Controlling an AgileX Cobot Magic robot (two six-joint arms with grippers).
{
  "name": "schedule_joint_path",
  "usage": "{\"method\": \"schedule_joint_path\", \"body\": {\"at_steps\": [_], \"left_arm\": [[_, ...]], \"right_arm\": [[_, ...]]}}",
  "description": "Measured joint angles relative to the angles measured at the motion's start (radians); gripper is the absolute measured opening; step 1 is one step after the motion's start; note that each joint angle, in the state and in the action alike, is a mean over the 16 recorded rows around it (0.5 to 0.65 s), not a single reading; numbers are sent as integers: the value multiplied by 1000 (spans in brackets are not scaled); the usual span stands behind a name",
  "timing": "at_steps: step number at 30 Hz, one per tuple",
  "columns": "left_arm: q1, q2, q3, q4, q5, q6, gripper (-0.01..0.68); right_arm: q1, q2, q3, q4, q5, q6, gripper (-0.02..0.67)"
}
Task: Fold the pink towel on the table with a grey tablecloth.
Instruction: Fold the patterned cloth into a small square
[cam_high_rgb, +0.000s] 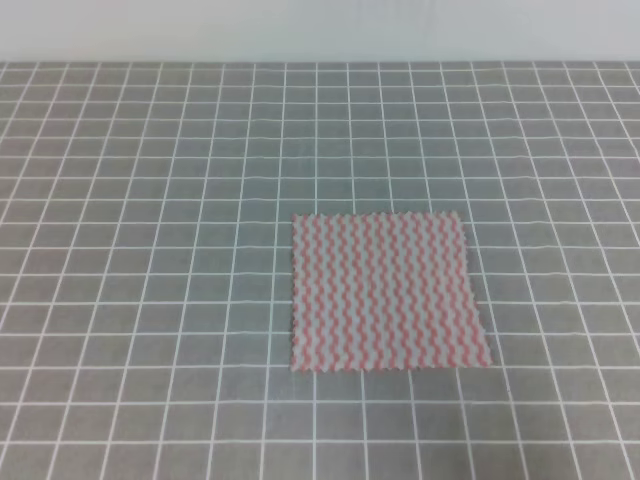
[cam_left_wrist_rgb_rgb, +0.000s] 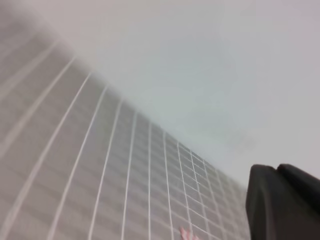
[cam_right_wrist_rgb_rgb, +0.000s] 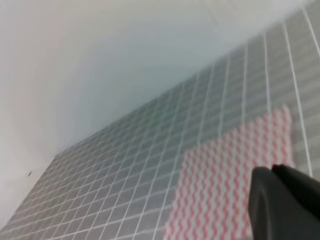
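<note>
On the grey tablecloth (cam_high_rgb: 150, 250) the pink towel (cam_high_rgb: 385, 292) lies flat; wrist views hide both jaws' state.

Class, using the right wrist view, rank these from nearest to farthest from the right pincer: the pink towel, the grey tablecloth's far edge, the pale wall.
1. pink towel: directly left of the right pincer, at lower right.
2. Far edge of the grey tablecloth: beyond the towel, mid-picture.
3. pale wall: behind that edge, upper left.
</note>
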Motion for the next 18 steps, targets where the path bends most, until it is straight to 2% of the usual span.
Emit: {"method": "schedule_joint_path", "body": {"at_steps": [6, 10, 18], "left_arm": [[-60, 235, -240, 50, 96, 204, -2], [-97, 418, -377, 55, 195, 339, -2], [-143, 726, -522, 46, 375, 522, -2]], "right_arm": [[0, 144, -75, -25, 109, -124, -17], [0, 285, -146, -74, 172, -152, -17], [6, 616, -358, -233, 300, -171, -17]]}}
